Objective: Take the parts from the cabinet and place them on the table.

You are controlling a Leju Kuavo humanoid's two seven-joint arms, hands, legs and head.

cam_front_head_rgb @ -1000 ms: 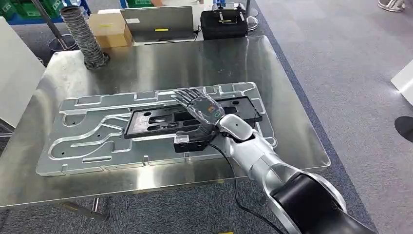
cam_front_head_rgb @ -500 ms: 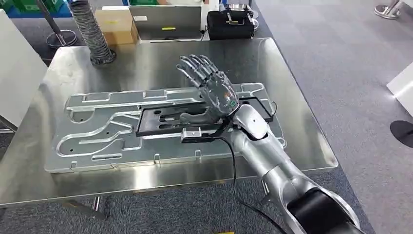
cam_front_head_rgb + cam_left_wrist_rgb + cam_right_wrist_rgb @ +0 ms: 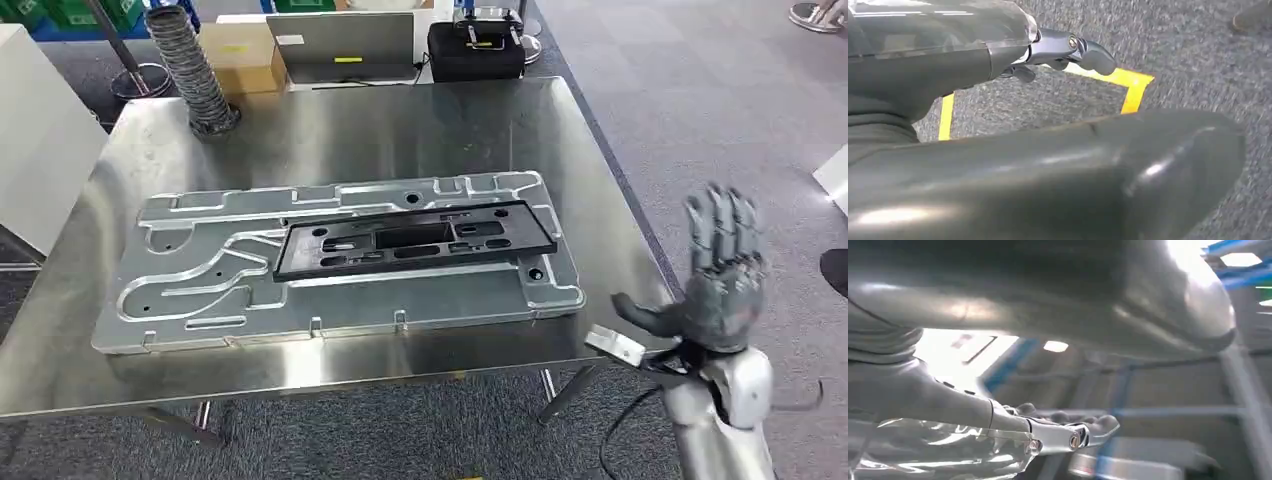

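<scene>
A long black part with several cut-outs lies flat on a large silver machined plate, which rests on the steel table. My right hand is raised off the table's right edge, over the floor, fingers straight and apart, holding nothing. In the right wrist view my right hand points up at ceiling lights. In the left wrist view my left hand hangs over the grey carpet with its fingers extended and nothing in it.
At the table's far edge stand a ribbed grey hose, a cardboard box, a grey laptop and a black case. A white cabinet side is at the left. Yellow floor tape marks the carpet.
My right hand lifted off the black part, pulled back and swung right, clear of the table. The black part stays on the silver plate. The view shifted slightly.
</scene>
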